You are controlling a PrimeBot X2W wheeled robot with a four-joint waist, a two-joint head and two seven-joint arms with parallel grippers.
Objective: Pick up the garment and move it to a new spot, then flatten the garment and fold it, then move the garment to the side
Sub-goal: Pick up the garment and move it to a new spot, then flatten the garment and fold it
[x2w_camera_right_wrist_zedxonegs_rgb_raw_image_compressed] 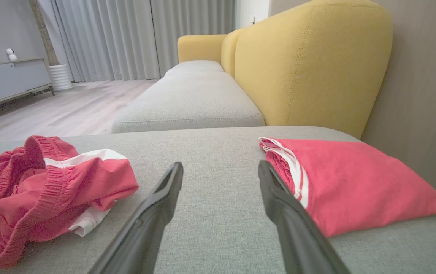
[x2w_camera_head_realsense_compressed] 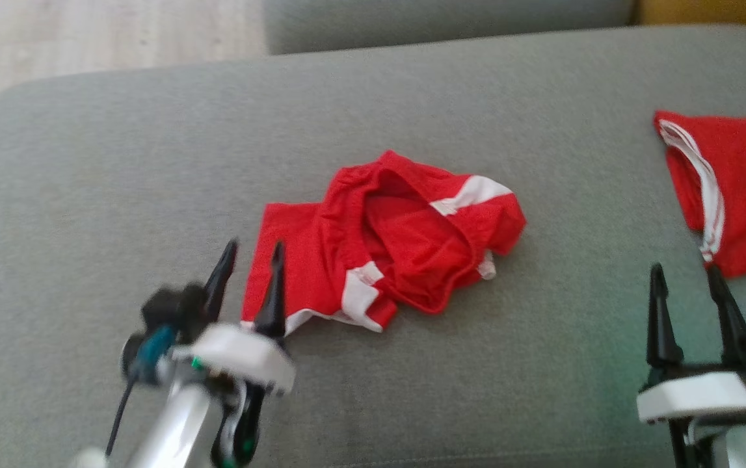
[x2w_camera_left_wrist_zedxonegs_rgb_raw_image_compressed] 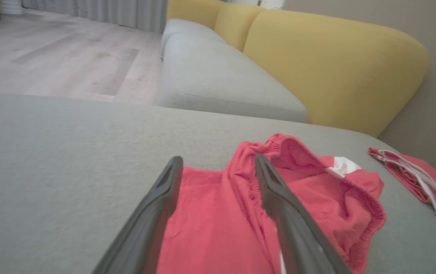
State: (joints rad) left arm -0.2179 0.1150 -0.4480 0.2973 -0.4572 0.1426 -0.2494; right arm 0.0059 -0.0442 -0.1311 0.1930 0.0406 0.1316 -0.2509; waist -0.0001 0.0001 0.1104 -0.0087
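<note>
Crumpled red-and-white fabric shorts (x2w_camera_head_realsense_compressed: pixel 399 240) sit mid grey sofa cushion (x2w_camera_head_realsense_compressed: pixel 151 162), left end effector (x2w_camera_head_realsense_compressed: pixel 255 248) spread at their near-left edge, right end effector (x2w_camera_head_realsense_compressed: pixel 685 270) spread too.

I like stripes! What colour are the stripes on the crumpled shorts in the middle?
White stripes on the red shorts; clearest in the head view.

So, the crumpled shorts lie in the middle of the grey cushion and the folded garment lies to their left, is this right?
Not quite: the folded garment lies to their right, by the right gripper, as the head view shows. The crumpled shorts do lie in the middle of the grey cushion.
</note>
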